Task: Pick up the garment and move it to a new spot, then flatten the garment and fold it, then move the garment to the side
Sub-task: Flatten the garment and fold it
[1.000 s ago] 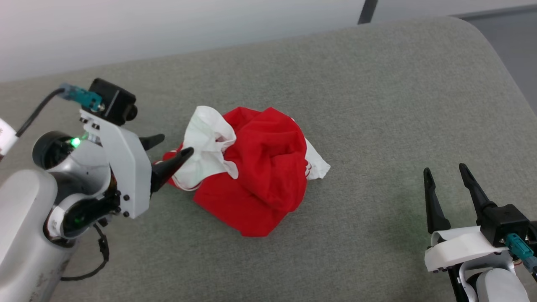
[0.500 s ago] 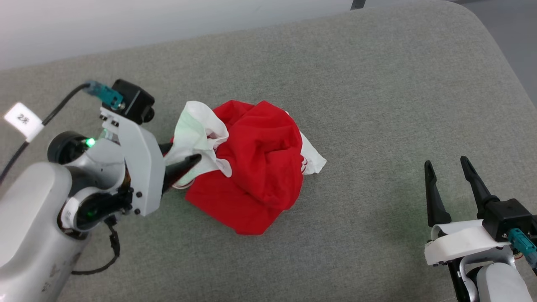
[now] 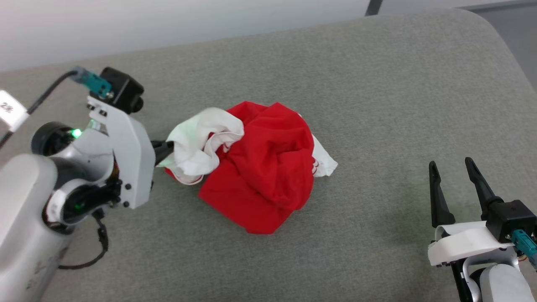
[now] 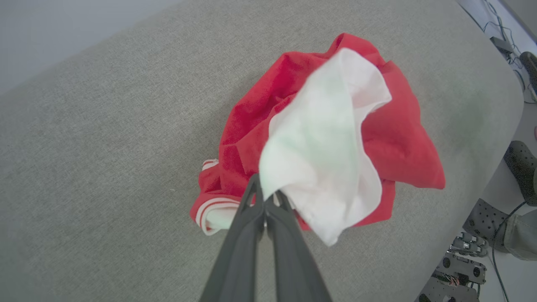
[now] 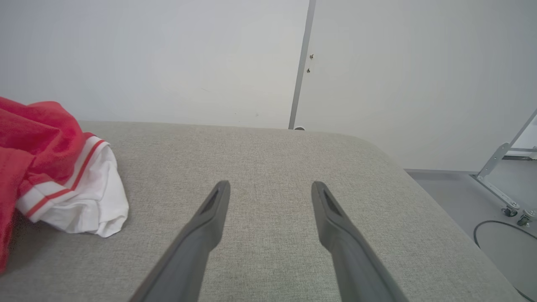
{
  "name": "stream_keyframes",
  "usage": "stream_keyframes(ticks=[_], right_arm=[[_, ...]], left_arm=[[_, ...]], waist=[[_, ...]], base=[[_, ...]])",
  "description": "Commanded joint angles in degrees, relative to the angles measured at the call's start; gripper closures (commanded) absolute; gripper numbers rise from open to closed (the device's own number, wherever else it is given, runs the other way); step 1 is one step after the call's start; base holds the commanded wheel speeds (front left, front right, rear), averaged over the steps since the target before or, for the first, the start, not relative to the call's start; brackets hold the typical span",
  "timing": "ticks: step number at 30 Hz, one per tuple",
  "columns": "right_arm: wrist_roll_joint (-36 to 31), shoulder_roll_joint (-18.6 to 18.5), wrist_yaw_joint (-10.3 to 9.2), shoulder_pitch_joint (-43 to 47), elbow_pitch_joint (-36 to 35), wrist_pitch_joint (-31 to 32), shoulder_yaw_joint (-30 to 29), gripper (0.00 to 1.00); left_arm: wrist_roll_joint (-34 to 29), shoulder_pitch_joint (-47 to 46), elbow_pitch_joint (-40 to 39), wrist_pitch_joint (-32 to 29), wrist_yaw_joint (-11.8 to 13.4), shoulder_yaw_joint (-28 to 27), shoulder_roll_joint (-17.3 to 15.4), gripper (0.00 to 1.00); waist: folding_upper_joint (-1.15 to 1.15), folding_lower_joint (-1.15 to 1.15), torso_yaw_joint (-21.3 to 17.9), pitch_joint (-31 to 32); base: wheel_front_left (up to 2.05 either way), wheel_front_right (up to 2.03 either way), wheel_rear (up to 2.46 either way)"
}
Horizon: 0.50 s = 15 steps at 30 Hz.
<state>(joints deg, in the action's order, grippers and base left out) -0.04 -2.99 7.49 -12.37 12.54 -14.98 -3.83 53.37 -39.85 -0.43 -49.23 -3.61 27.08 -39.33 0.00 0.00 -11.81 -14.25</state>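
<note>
The garment [image 3: 268, 167] lies crumpled in a red heap with white sleeves on the middle of the grey padded surface [image 3: 377, 96]. My left gripper [image 3: 165, 149] comes in from the left and is shut on the garment's white sleeve at the heap's left edge. In the left wrist view the two fingers [image 4: 251, 218] press together on the garment [image 4: 327, 159], with the white sleeve draped over their tips. My right gripper [image 3: 451, 172] stands open at the lower right, well clear of the cloth. The right wrist view shows its fingers [image 5: 209, 218] spread, the garment [image 5: 54, 176] far to their left.
The grey surface's rounded corner and right edge [image 3: 512, 71] drop to the floor. A pale wall [image 3: 168, 25] runs behind it. Beyond the edge in the left wrist view are cables, a metal base and a person's dark shoes [image 4: 522, 167].
My left gripper has pushed into the garment's left edge and shut on the white sleeve, which now folds over its tips. The right gripper holds still; the head camera shifted slightly.
</note>
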Motion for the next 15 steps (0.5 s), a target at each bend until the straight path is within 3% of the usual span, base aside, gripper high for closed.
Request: stream_keyframes(ticks=[1, 15], right_arm=[[-0.24, 0.17, 0.0, 0.34, -0.08, -0.27, -0.35, 0.0], [-1.31, -0.36, 0.0, 1.34, 0.01, -0.27, -0.75, 0.0]], left_arm=[[0.37, 1.02, -0.71, 0.12, 0.56, -0.62, -0.56, 1.0], [1.13, 11.0, -5.85, 4.1, 4.82, -7.3, -8.8, 1.0]], waist=[[0.0, 0.0, 1.17, 0.7], [0.0, 0.0, 6.92, 3.22]], base=[[0.0, 0.0, 0.0], [0.0, 0.0, 0.0]])
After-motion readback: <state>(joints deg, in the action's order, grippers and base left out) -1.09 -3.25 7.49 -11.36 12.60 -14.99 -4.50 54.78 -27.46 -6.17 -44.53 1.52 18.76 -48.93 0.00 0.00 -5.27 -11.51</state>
